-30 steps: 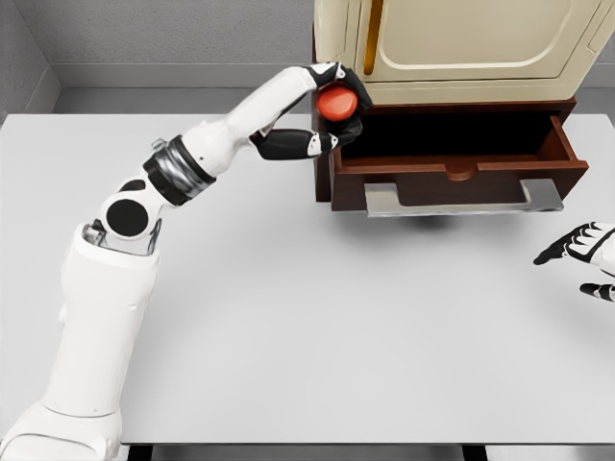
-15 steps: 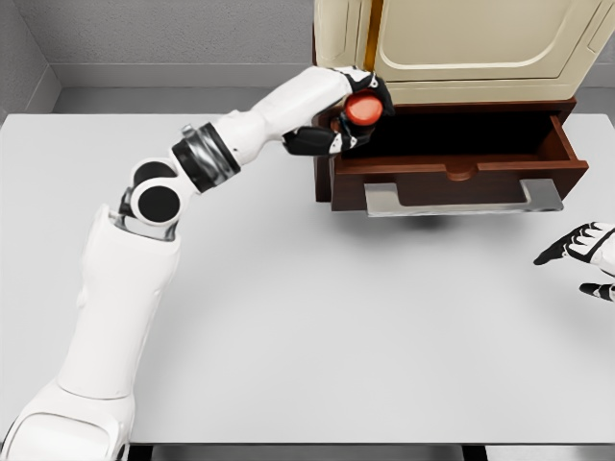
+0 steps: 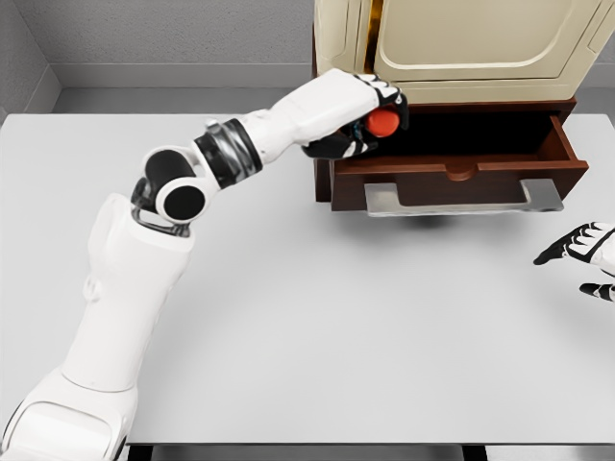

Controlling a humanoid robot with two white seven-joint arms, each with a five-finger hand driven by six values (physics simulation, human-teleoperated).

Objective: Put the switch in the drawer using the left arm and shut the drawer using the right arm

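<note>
Spanning nearly the whole view, a white table (image 3: 317, 327) carries everything. At one o'clock on it sits a cabinet (image 3: 461, 43), cream above, dark wood below, its drawer (image 3: 452, 178) pulled open toward the robot with a metal handle (image 3: 461, 198) across the front.

Left arm enters from seven o'clock and reaches up to the drawer's left corner. Left hand (image 3: 370, 115) clenched around the switch (image 3: 384, 122), a small red-orange round thing showing between the fingers. Switch sits over the drawer's left end, just above the front edge, not yet down inside. Whether the hand touches the drawer wall I cannot tell; dark fingers merge with the shadowed interior.

Right hand (image 3: 584, 254) at three o'clock, near the table edge, fingers loose and spread, holding nothing, well apart from the handle.

Progress, as I judge it: pickup and carry are done. Remaining: lower the switch into the drawer, let go, clear the left arm out, then bring the right hand to the drawer front and push it shut. Closing phase not yet begun.
</note>
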